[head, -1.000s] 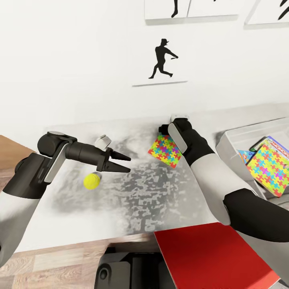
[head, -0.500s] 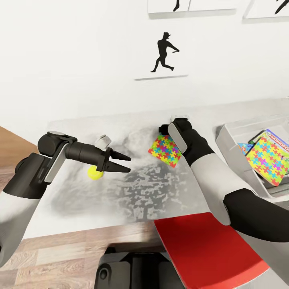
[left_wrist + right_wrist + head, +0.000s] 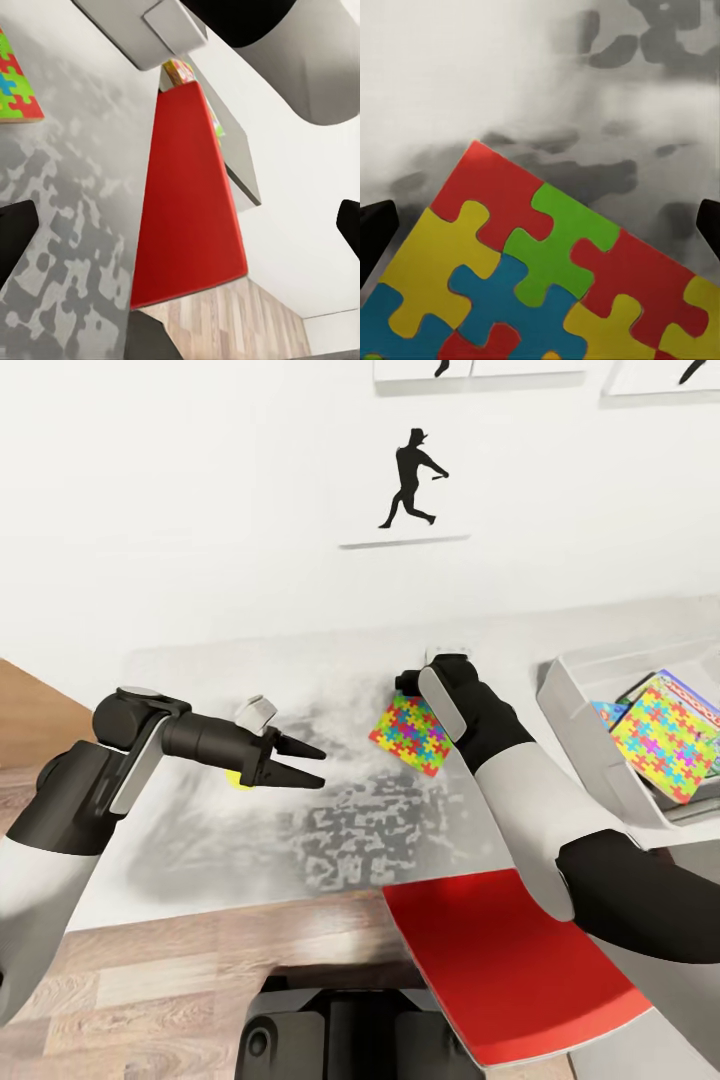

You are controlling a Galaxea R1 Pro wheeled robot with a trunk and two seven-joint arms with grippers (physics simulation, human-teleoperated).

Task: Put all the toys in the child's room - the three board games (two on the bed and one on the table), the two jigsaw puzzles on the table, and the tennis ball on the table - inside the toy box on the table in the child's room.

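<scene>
Most of the yellow-green tennis ball (image 3: 233, 779) is hidden behind my left gripper (image 3: 316, 768), which hovers open and empty over the mottled table (image 3: 200, 680). A jigsaw puzzle (image 3: 410, 737) sits tilted right under my right gripper (image 3: 540, 225). In the right wrist view its dark fingertips (image 3: 375, 232) stand wide apart beside the puzzle (image 3: 547, 262). The grey toy box (image 3: 572, 705) at the table's right end holds another jigsaw puzzle (image 3: 665, 750), a pale Monopoly box (image 3: 692, 697) and a small blue box (image 3: 607, 712).
A flat red board (image 3: 510, 960) lies below my right forearm, past the table's front edge; the left wrist view shows the red board (image 3: 187, 202) too. Wood-plank floor (image 3: 150, 970) lies in front. A white wall with a baseball-player silhouette (image 3: 410, 478) backs the table.
The whole view has shifted: table, ball and toy box slid up the picture. Both arms kept their pose, and the puzzle stayed under my right gripper. The ball slipped behind the left gripper.
</scene>
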